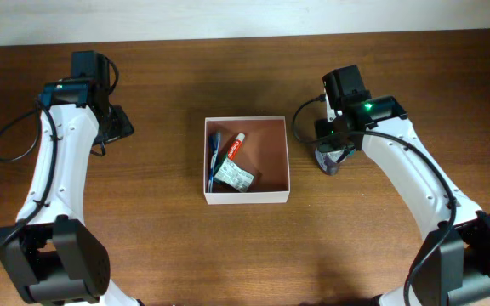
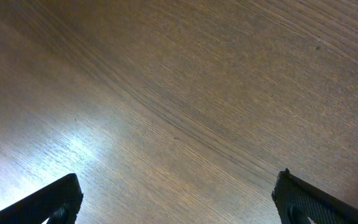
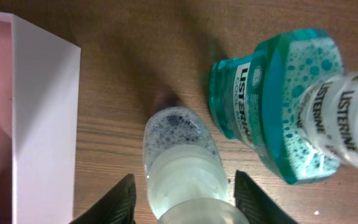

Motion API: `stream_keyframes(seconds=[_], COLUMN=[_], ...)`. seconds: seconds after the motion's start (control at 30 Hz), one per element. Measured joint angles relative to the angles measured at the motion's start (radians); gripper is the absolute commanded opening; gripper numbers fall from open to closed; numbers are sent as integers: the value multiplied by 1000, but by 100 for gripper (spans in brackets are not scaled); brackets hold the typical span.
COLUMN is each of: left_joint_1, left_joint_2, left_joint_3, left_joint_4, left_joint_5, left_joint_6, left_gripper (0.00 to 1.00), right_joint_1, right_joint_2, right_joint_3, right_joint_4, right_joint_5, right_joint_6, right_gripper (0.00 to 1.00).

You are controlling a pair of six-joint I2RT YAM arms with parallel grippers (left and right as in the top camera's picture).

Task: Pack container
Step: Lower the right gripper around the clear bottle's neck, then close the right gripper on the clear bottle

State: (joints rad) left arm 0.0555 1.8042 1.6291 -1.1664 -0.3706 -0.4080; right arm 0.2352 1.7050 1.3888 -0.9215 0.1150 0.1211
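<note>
One square container (image 1: 247, 197) opens upward, no long axis. Two bottles: clear bottle (image 3: 179, 146), teal bottle (image 3: 272, 106). Left claw (image 2: 178, 182) gapes empty; right claw (image 3: 185, 182) straddles the clear bottle, grip uncertain.

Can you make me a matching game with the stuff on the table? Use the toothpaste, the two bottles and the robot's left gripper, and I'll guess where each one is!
Things:
1. toothpaste tube
2. teal bottle
3. clear bottle
4. left gripper

Places:
A. between the fingers of the right gripper
B. open, over bare table
C. inside the box
D. next to the clear bottle, outside the box

Pairs: 1-C, 2-D, 3-A, 4-B.
</note>
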Motion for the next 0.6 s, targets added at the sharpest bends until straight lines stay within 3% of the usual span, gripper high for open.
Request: stream_keyframes(seconds=[0.47,0.6], left_joint_1=[0,0], left_joint_2=[0,0], left_joint_3=[0,0], left_joint_4=[0,0], left_joint_5=[0,0], left_joint_6=[0,0], left_gripper=[99,99], right_joint_1=[0,0], right_joint_2=[0,0], right_joint_3=[1,2], right_joint_4=[12,16], right_joint_5=[10,12], right_joint_6=[-5,-2], right_gripper=[24,24])
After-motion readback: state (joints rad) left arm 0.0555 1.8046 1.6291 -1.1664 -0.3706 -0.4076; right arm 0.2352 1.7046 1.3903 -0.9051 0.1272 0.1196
